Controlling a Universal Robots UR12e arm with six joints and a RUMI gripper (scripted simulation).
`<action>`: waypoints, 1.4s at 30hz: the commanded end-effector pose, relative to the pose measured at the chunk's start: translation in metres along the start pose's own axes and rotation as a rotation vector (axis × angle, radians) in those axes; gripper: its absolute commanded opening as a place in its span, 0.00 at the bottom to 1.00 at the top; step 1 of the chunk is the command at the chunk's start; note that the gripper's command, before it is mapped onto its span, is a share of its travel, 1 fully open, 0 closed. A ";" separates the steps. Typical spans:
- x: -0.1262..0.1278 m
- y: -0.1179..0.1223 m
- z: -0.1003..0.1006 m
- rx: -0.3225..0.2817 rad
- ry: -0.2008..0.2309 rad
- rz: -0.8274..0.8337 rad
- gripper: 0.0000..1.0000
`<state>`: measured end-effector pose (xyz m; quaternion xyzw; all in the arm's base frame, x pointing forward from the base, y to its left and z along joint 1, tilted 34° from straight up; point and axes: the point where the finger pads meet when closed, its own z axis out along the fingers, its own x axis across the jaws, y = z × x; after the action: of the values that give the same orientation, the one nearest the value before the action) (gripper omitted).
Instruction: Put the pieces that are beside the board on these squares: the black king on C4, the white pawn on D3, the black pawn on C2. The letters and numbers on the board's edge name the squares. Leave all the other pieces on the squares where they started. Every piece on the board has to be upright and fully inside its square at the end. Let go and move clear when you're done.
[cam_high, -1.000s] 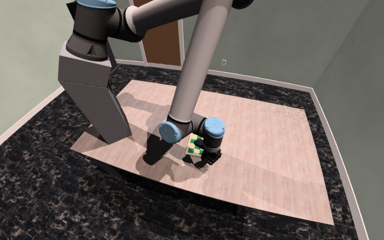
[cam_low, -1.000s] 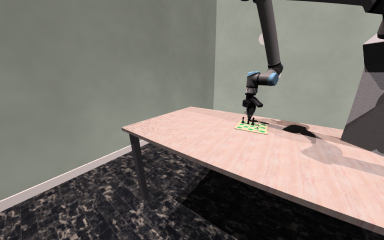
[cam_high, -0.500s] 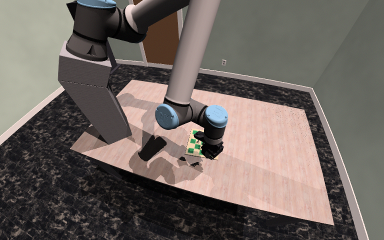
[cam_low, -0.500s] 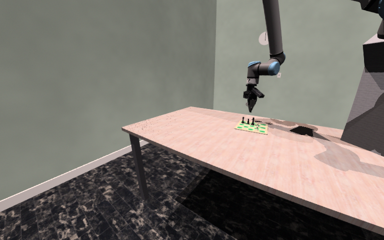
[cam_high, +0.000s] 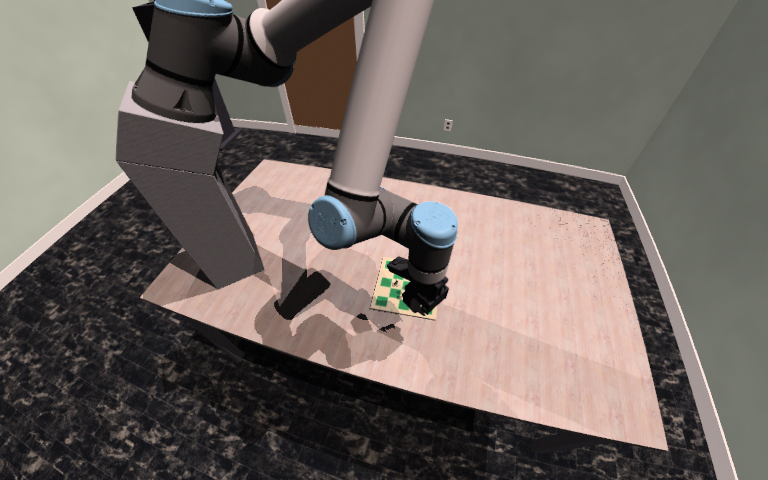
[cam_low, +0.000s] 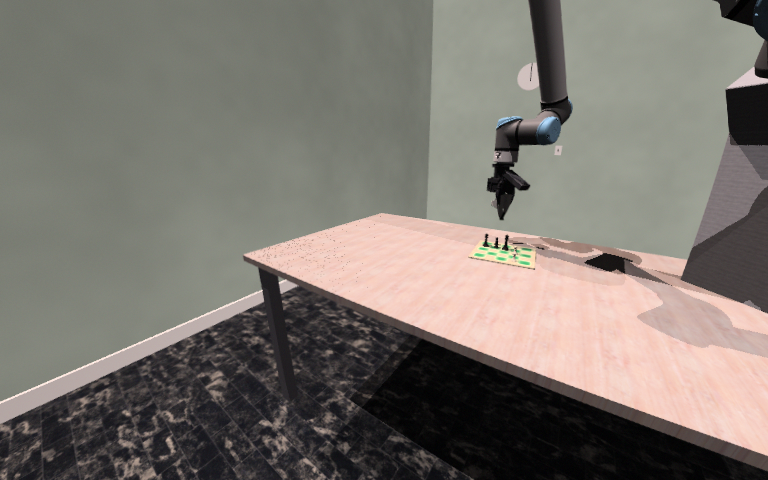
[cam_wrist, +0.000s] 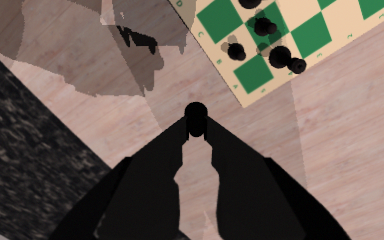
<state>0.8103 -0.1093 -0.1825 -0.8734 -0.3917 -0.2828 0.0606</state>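
My gripper (cam_wrist: 196, 118) (cam_low: 501, 216) is shut on a small black piece, by its size the black pawn (cam_wrist: 196, 111). It is held above the table just outside the board's A5 corner; in the exterior view it is too small to make out. The black king (cam_wrist: 248, 2) (cam_low: 505, 243) stands upright on C4, cut off at the wrist view's top edge. The white pawn (cam_high: 395, 283) (cam_low: 515, 253) stands on D3. The board (cam_wrist: 244, 101) lies flat. In the top view the arm hides much of the board.
A tall black piece (cam_wrist: 280, 56) (cam_low: 485, 241) stands on A4. Smaller black pieces stand on B4 and B5, one (cam_wrist: 262, 26) on the green square and the other (cam_wrist: 236, 51) at the lettered edge. The table's edge lies at the wrist view's lower left.
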 end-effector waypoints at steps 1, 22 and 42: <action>0.020 -0.018 0.000 0.000 -0.002 -0.095 0.00; 0.119 -0.135 -0.007 -0.001 0.000 -0.641 0.00; 0.119 -0.135 0.016 -0.001 0.000 -0.641 0.00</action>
<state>0.7786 0.0627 -0.1392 -0.7056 -0.6469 -0.2875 -0.0315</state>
